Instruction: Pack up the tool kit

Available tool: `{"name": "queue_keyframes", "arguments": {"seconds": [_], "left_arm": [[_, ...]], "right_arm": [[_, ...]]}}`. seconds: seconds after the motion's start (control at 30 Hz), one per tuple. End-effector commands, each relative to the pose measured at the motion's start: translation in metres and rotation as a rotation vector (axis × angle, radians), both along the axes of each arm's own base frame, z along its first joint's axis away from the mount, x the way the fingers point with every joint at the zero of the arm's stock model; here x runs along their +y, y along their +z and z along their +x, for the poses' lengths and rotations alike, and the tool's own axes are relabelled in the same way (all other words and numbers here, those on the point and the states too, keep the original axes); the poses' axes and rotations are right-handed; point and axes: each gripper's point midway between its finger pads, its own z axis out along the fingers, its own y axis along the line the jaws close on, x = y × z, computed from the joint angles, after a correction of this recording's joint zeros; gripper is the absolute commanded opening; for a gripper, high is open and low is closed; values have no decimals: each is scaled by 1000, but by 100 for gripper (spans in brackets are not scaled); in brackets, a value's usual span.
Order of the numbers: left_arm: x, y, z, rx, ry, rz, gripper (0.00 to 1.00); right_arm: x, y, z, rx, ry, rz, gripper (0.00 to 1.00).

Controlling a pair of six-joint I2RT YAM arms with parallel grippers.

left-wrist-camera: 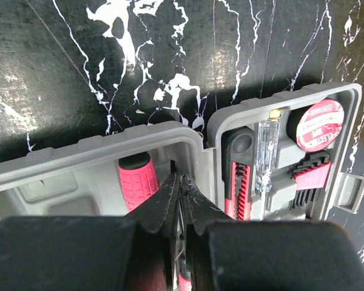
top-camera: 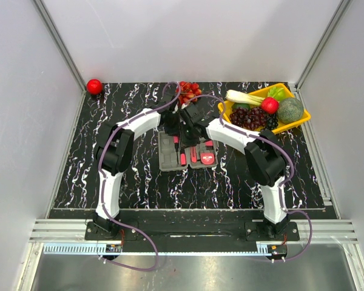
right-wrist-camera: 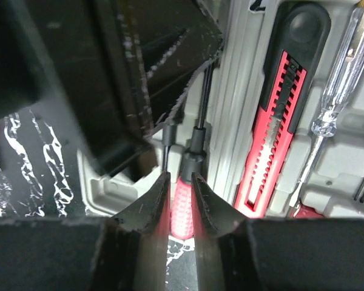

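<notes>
Right jaws are closing around the red-handled screwdriver [right-wrist-camera: 181,209].

In the top view my two arms cross over the part of the case [top-camera: 167,159] toward the table's far edge, masking both sets of fingertips and the tools beneath. From the left wrist, my left gripper [left-wrist-camera: 181,185] covers most of a ribbed red grip [left-wrist-camera: 136,182], and the tape measure [left-wrist-camera: 320,125] lettering is too blurred to read. From the right wrist, my right gripper [right-wrist-camera: 181,180] flanks a slim red handle [right-wrist-camera: 182,209]; pad contact cannot be determined. The screwdriver [right-wrist-camera: 337,73] cap is cut off at the top edge.
</notes>
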Motion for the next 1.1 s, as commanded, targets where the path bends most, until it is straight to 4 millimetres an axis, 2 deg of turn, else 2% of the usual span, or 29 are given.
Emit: {"name": "queue_keyframes", "arguments": {"seconds": [0.0, 0.2, 0.53, 0.63, 0.73, 0.9, 1.07], "left_arm": [[4, 2, 7, -18, 6, 22, 9], [6, 7, 8, -32, 9, 29, 9], [4, 24, 12, -65, 16, 10, 13], [5, 15, 11, -48, 14, 24, 12], [5, 2, 8, -13, 9, 30, 0], [8, -7, 6, 10, 18, 52, 0], [10, -19, -2, 52, 23, 64, 0]], "right_arm": [[7, -10, 1, 9, 27, -9, 25], [6, -28, -6, 43, 33, -31, 24], [0, -42, -13, 81, 22, -64, 15], [-2, -48, -15, 95, 22, -78, 13], [-5, -54, -17, 108, 19, -93, 9], [-8, -63, -22, 134, 23, -114, 0], [-14, -76, -28, 172, 18, -142, 0]]}}
